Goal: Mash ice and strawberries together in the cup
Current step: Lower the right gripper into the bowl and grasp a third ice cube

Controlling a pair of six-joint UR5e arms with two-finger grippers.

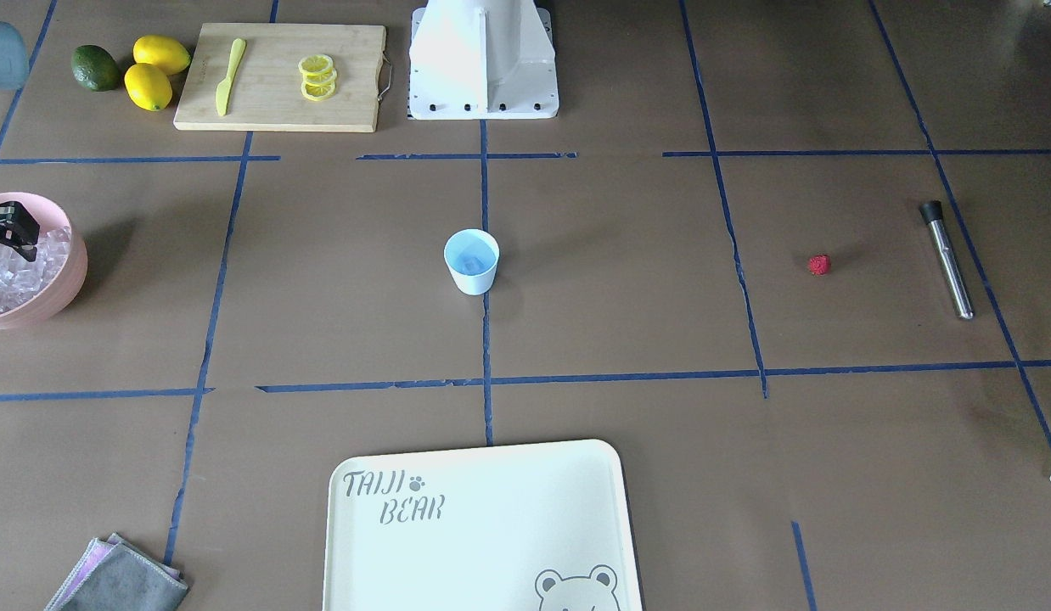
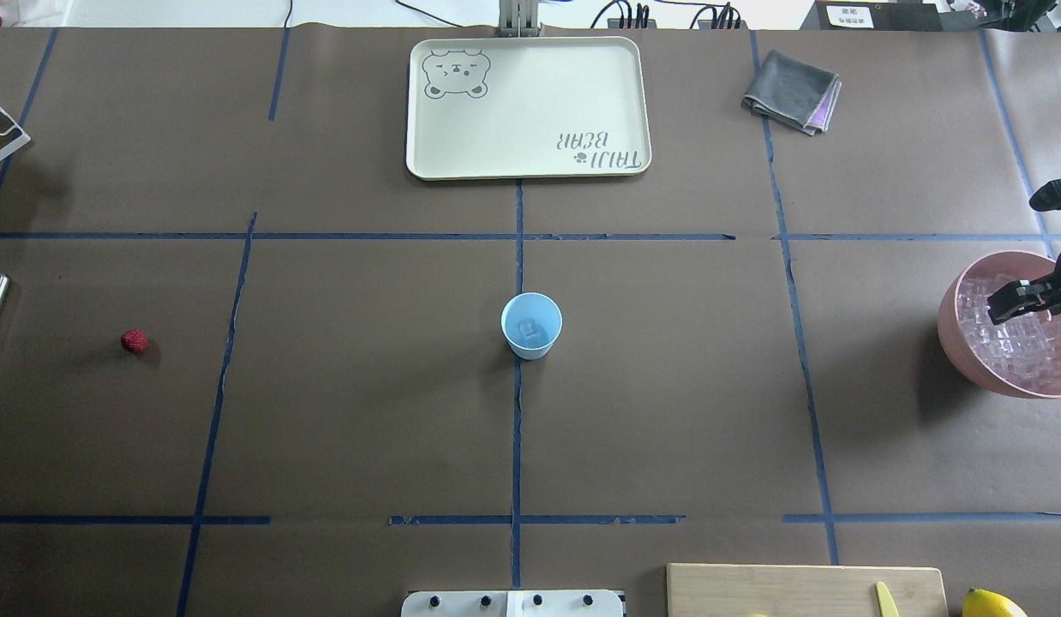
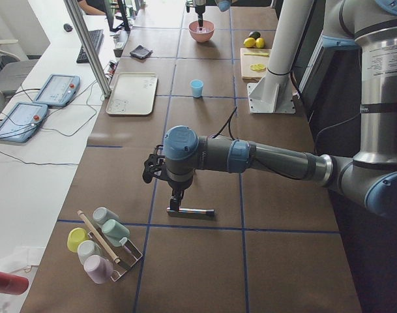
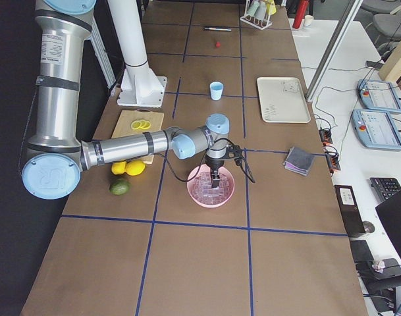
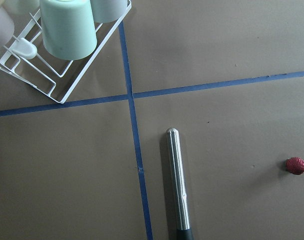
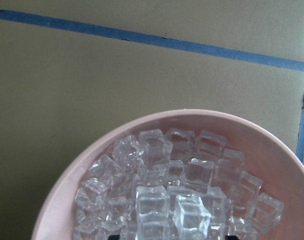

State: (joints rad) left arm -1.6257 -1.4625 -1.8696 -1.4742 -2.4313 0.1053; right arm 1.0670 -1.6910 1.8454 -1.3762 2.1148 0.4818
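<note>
The pale-blue cup (image 2: pixel 531 326) stands upright at the table's centre with one clear cube of ice (image 2: pixel 529 328) in it. More ice (image 6: pixel 176 190) fills the pink bowl (image 2: pixel 959 338) at the robot's right. My right gripper (image 2: pixel 1023 302) hangs low over that ice, its fingertips wide apart at the bottom edge of the right wrist view. The red strawberry (image 2: pixel 134 341) lies alone on the robot's left side. My left gripper (image 3: pixel 176 203) shows only in the exterior left view, just above a steel rod (image 5: pixel 177 185); I cannot tell its state.
A cream tray (image 2: pixel 428 163) lies at the far centre, a grey cloth (image 2: pixel 792 103) beside it. A cutting board (image 1: pixel 279 114) with lemon slices and a yellow knife, lemons and an avocado sit near the robot's base (image 1: pixel 483 93). A cup rack (image 5: pixel 57 85) stands by the rod.
</note>
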